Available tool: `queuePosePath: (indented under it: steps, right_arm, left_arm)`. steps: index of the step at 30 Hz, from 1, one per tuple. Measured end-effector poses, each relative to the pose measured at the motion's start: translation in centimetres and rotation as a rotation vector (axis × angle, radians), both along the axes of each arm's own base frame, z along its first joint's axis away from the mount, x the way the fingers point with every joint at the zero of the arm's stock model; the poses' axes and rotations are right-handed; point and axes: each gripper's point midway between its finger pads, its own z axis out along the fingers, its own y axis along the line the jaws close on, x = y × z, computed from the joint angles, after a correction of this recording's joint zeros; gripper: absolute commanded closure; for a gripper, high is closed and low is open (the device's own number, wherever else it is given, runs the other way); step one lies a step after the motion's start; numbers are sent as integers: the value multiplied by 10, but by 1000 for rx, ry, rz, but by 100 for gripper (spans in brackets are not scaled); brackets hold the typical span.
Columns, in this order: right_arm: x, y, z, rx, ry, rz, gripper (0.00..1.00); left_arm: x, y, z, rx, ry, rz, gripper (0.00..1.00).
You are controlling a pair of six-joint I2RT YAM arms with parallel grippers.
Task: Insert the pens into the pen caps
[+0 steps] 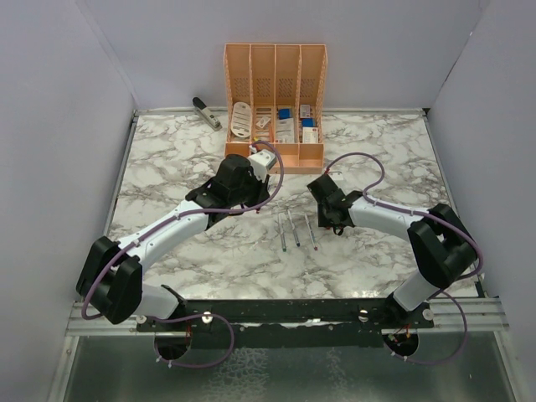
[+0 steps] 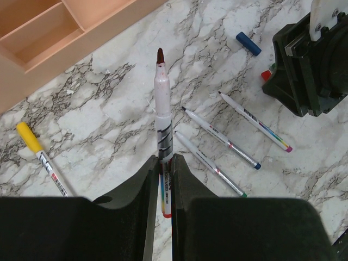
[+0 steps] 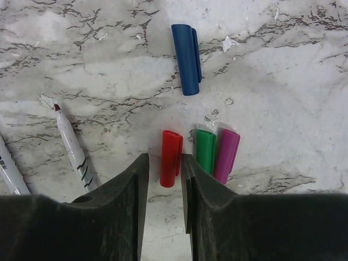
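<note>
Black fingers of the left gripper fill the bottom of the left wrist view, pressed onto the barrel of a red-tipped pen. The pen stands out from the jaws toward 12 o'clock, its dark red nib bare. At 9 o'clock of that grip lies a fifth pen, already wearing the yellow cap. At 3 o'clock are three loose pens, uncapped, side by side on the marble table and slanting from 10 to 4 o'clock.

The right gripper sits low over the caps, jaws partly spread and straddling the red cap. This cap lies flat between the fingertips. It seems to touch the finger on its right, with a sliver of marble showing on the other side – not a firm pinch, as far as can be seen. Just beside it at 3 o'clock lie the green cap and the magenta cap, touching one another. The blue cap lies alone at 12 o'clock, apart from the rest.

From above, the loose pens lie between the two grippers. The orange organizer stands at the table's 12 o'clock edge – a grey stapler lies at its 9 o'clock.
</note>
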Motion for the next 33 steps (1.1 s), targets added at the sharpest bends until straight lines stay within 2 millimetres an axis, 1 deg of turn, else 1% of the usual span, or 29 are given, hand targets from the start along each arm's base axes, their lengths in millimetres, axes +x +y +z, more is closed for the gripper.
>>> queuePosePath:
  steps: [13,18,25,28,31,33]
  right_arm:
    - [0,-1,0,5,-3,-23,69]
    - [0,0,-4,5,4,-31,69]
    - [3,2,-5,17,-4,-41,70]
    - [3,3,-5,20,-7,-44,76]
    - [4,3,-5,24,-9,-45,88]
    - [5,4,-5,24,-10,-43,94]
  left_arm:
    - [0,-2,-2,-2,8,-8,100]
    - [0,-2,-2,-2,8,-8,100]
    - [-1,-2,-2,-2,8,-9,100]
    - [-1,-2,-2,-2,8,-8,100]
    - [0,-1,-2,-2,8,-8,100]
    - [0,-1,-2,-2,8,-8,100]
